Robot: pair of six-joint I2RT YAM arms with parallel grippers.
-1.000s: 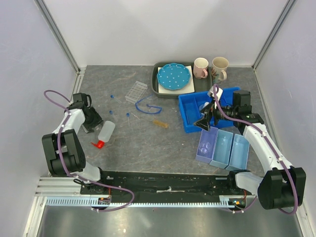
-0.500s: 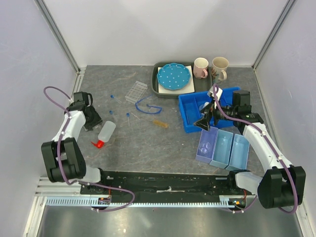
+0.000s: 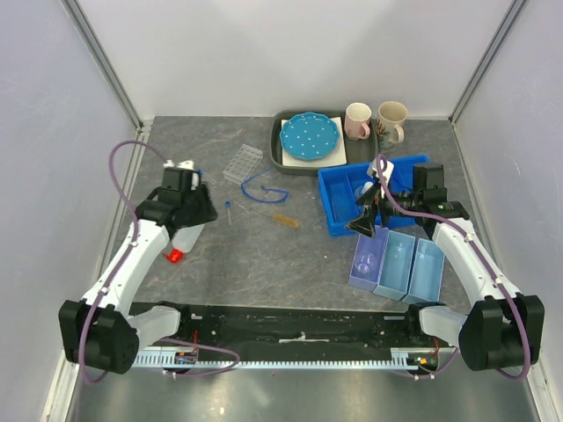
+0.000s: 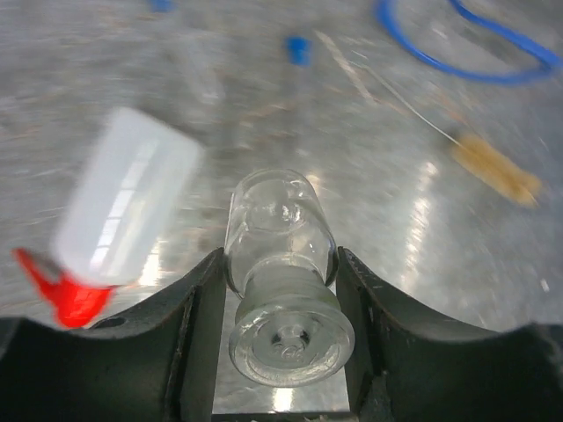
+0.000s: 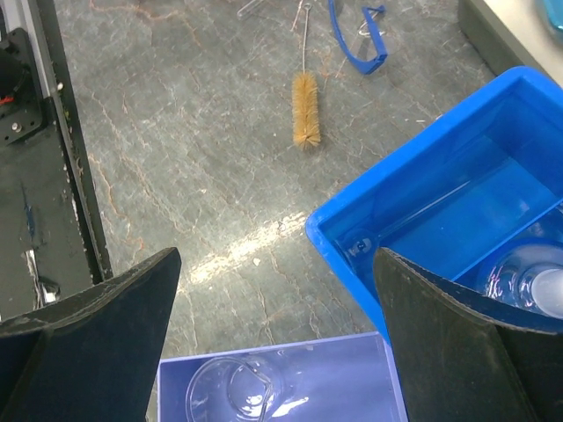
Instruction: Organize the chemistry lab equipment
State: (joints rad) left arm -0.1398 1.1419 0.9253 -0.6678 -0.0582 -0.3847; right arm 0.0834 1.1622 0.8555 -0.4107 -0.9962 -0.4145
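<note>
Fingers (image 4: 195, 334) of the left gripper (image 4: 280, 262) stand about half open and press on either side of a small clear glass flask (image 4: 281, 224), gripped at its narrow waist, with the flared end toward the wrist camera and the rounded body pointing away. Just left of it and below, the red-capped bottle (image 4: 123, 207) lies on its side on the grey table (image 4: 369, 176), its cap (image 4: 54, 288) toward the near edge; the surroundings are blurred in this view. Farther out lie a blue-capped tube (image 4: 299, 48), the bristle end of the tube brush (image 4: 497, 171) and the blue-framed safety glasses (image 4: 466, 48). From above, the left gripper (image 3: 195, 207) hangs over the bottle (image 3: 182, 239), with the clear test-tube rack (image 3: 244, 163) beyond it and the brush (image 3: 266, 191) between the two arms. The right gripper (image 5: 274, 255) has its jaws spread wide with nothing between them. Under it are the near corner of the blue bin (image 5: 413, 185), which has a glass flask (image 5: 532, 281) in its right part, and the far end of a lilac bin (image 5: 352, 387) with a clear glass dish (image 5: 236, 391) inside. In the overhead view that gripper (image 3: 362, 223) sits where the blue bin (image 3: 339, 200) meets the lilac bin (image 3: 369, 264), the leftmost of three small bins set side by side. Behind are a dark tray (image 3: 278, 151) with a blue dotted plate (image 3: 309, 136) and two mugs (image 3: 358, 120).
</note>
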